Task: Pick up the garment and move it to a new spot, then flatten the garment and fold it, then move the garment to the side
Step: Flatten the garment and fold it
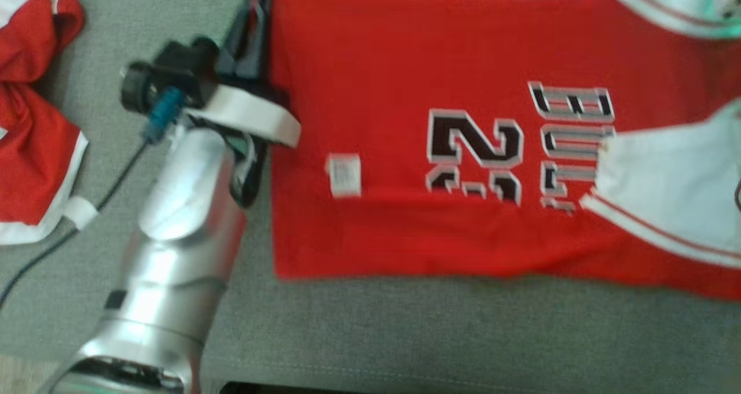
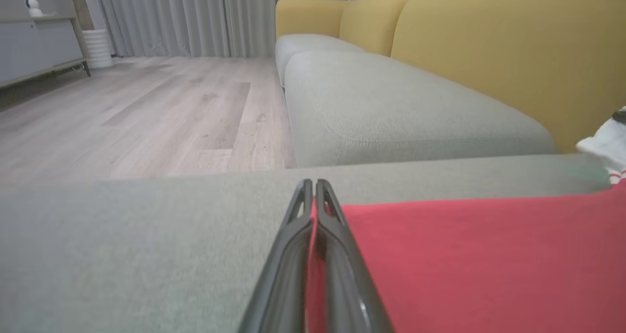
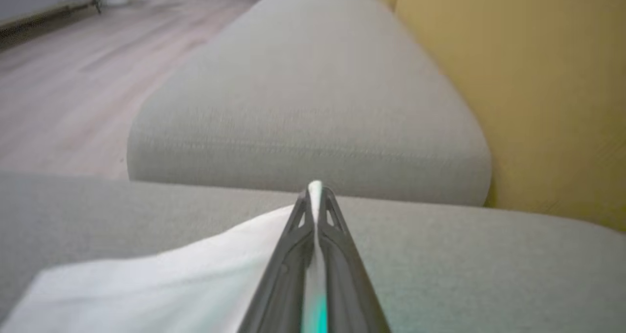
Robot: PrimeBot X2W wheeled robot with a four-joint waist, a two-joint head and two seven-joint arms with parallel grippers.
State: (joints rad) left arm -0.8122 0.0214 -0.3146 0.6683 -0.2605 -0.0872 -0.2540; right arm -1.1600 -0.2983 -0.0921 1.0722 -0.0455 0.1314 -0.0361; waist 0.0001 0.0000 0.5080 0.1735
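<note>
Firmly, left tool point(image 2: 313, 183) and right tool point(image 3: 315, 188) pinch garment point(image 1: 376, 93) edges.

Red jersey point(image 1: 393, 52), large number 2 point(image 1: 474, 145), letters BUL point(image 1: 570, 102) sideways, partly covered

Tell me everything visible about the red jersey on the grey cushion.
The red jersey looks like smooth sports fabric, with black, white-edged numerals and lettering, a small white label and white, red-striped trim. It lies partly folded on the grey cushion. The left gripper is shut on its red edge; the right gripper is shut on white cloth, apparently its trim.
</note>
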